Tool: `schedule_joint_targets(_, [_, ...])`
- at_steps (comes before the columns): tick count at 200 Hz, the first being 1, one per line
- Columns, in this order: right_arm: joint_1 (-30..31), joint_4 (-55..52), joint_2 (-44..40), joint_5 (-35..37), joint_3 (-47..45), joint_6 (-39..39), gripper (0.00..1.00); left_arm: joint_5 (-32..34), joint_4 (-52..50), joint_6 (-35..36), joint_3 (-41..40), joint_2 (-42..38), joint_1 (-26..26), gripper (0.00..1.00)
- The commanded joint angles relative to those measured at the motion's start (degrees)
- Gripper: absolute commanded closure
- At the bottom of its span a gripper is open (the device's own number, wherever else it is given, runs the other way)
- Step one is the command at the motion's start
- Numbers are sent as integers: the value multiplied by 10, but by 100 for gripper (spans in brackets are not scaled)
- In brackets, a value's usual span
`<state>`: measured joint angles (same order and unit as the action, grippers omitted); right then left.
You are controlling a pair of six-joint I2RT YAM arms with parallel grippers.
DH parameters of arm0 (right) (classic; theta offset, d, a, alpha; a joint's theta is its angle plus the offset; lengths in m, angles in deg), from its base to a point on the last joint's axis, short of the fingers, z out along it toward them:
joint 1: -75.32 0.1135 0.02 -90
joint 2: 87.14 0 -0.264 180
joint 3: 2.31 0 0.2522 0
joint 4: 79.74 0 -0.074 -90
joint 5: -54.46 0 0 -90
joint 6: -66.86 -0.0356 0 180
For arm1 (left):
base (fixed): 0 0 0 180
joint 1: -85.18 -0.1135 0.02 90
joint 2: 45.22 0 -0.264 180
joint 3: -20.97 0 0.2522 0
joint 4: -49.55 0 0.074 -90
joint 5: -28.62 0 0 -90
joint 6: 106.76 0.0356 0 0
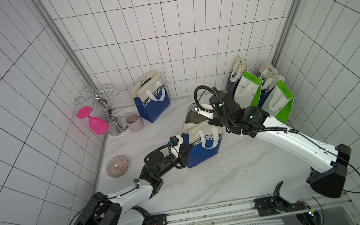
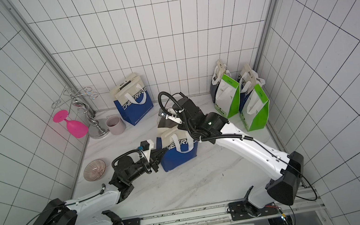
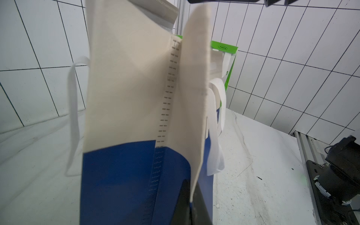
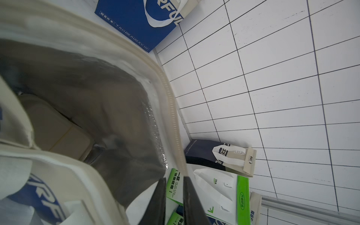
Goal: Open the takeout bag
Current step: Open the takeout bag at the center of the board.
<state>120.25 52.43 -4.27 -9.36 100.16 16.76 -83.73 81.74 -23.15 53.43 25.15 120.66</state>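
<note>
Right wrist view: bag (image 4: 97, 97), mid-counter (image 1: 209, 181), gapes wide. My right tool (image 4: 174, 180) sits parted at the rim (image 4: 171, 116), gripping nothing; left tool (image 3: 191, 187) is clenched on the bag's side. Basically done, I'd say, just needs letting go.

Takeout bag (image 1: 204, 149) (image 2: 178, 153) stands upright on its base, in front of the twin bag (image 1: 151, 102) (image 2: 134, 105) and off to that bag's right, well apart from it. I note a blue lower half with white CHEERFUL lettering, a cream upper half and white strap handles. The mouth is spread open. On the right wrist view I look down into the silver foil lining (image 4: 87, 87), with a beige box-like shape (image 4: 58, 132) low inside. The side gusset (image 3: 165, 97) shows a dashed seam and folds inward.
</note>
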Motion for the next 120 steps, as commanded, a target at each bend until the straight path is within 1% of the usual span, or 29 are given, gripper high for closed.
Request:
schedule_joint_targets(1, [-14,11,11,0,16,-32,79,-7,5,9,7,0,2,100])
schedule_joint_targets(23, [-21,6,31,8,40,-55,79,-7,4,9,8,1,1,100])
schedule_joint_targets(33, [-21,-6,33,-1,51,-74,79,-6,1,9,8,0,0,100])
schedule_joint_targets(48, [-21,-9,21,-19,50,-110,79,-5,-9,9,12,-3,2,82])
schedule_joint_targets(62, [-21,-13,-7,-40,36,-152,79,-5,-11,7,12,-3,1,66])
schedule_joint_targets(77, [-21,-12,-51,-70,1,-194,79,-4,-13,5,14,-5,2,53])
schedule_joint_targets(86, [-21,-11,-79,-84,-24,-212,79,-3,-14,0,14,-8,2,48])
schedule_joint_targets(113, [-21,-9,-187,-114,-109,-266,79,-1,-19,-12,18,-26,1,47])
schedule_joint_targets(120, [-21,-6,-217,-123,-133,-282,79,1,-26,-15,22,-36,2,49])
